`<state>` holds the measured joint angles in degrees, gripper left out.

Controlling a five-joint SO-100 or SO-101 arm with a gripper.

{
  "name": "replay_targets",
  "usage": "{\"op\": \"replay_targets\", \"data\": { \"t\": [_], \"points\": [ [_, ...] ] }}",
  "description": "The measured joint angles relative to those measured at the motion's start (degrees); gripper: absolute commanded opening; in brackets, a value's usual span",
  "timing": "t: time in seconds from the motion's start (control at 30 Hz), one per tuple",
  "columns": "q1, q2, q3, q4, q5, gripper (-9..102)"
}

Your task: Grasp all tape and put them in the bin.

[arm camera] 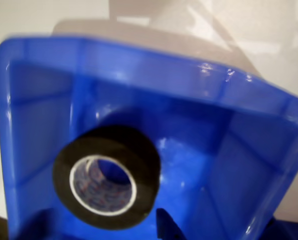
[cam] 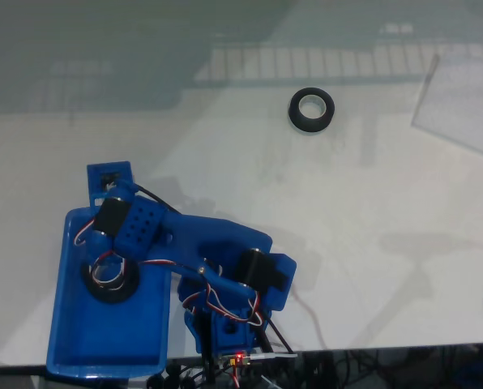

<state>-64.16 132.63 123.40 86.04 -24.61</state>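
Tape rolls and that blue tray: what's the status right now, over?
Hand over the bin, about half open. One tape roll in the bin; another roll out on the table. Nothing in the way.

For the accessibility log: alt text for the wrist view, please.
A black tape roll with a pale core stands tilted inside a glossy blue bin, seen close from above. Pale table surface shows beyond the bin's far wall.

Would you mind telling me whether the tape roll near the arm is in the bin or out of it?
In. The tape roll sits within the blue bin's walls in the wrist view, and the fixed view shows it inside too.
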Motion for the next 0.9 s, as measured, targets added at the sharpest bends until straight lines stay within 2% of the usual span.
{"op": "replay_targets", "data": {
  "t": [0.2,0.4,0.53,0.63,0.77,0.9],
  "points": [
    [2.29,0.0,0.0,-2.72,2.55,42],
    [12.13,0.53,-3.78,-6.94,6.77,43],
    [23.29,0.44,-7.29,-11.78,12.48,40],
    [33.75,-0.97,-7.56,-20.04,19.07,37],
    [48.34,-3.78,-8.0,-30.94,27.77,39],
    [61.44,-8.17,-8.26,-36.91,34.89,40]
  ]
}}
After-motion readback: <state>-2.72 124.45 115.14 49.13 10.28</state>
